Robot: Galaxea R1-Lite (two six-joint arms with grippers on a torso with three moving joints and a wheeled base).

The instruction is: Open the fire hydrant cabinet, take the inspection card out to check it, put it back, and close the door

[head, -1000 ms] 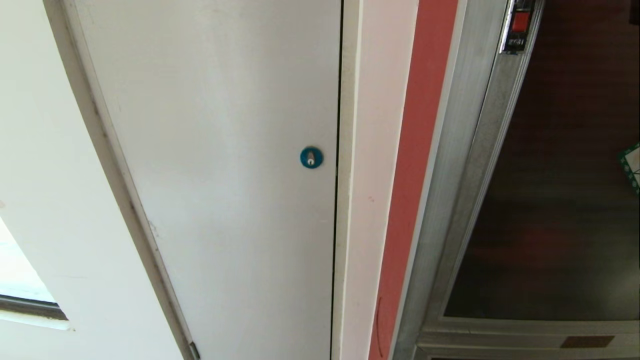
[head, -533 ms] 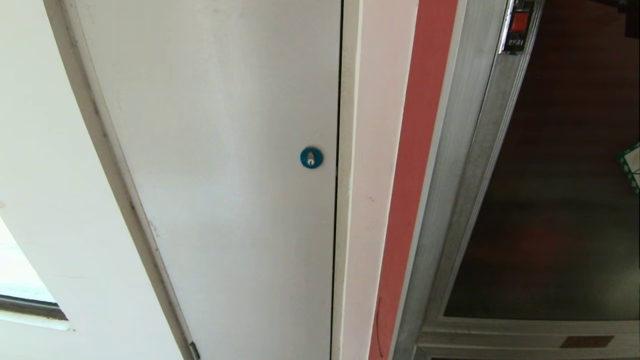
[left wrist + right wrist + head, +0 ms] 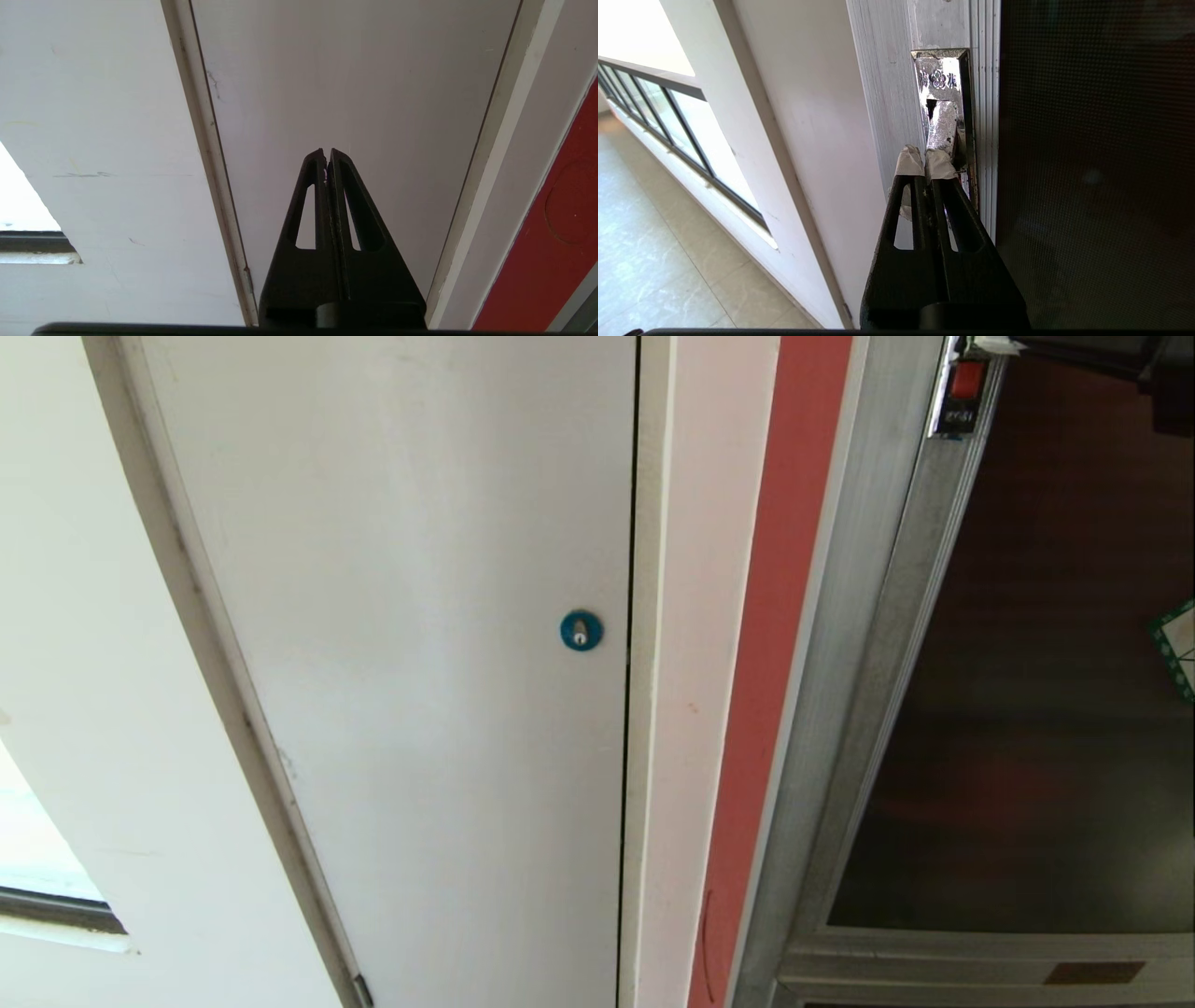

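Note:
The fire hydrant cabinet (image 3: pixel 868 616) shows its silver aluminium frame at the right of the head view. Its door (image 3: pixel 1046 663) is a dark glass panel with the edge of a green-bordered sticker (image 3: pixel 1178 649). A small metal latch (image 3: pixel 962 392) with a red tab sits at the door's top left. My right gripper (image 3: pixel 925 156) is shut, and its white-taped fingertips (image 3: pixel 941 164) press against the shiny latch (image 3: pixel 941 93) beside the dark glass (image 3: pixel 1092 163). Those tips just reach into the head view's top right corner as the right gripper (image 3: pixel 994 345). The inspection card is hidden.
My left gripper (image 3: pixel 326 151) hangs shut and idle in front of a plain white door (image 3: pixel 420 616) with a blue round lock (image 3: pixel 581 630). A red wall strip (image 3: pixel 775 663) separates that door from the cabinet. Railing windows (image 3: pixel 658 116) and tiled floor lie further left.
My right gripper's taped tips and dark arm have come into the head view's top right corner, up against the latch. The left arm has not moved.

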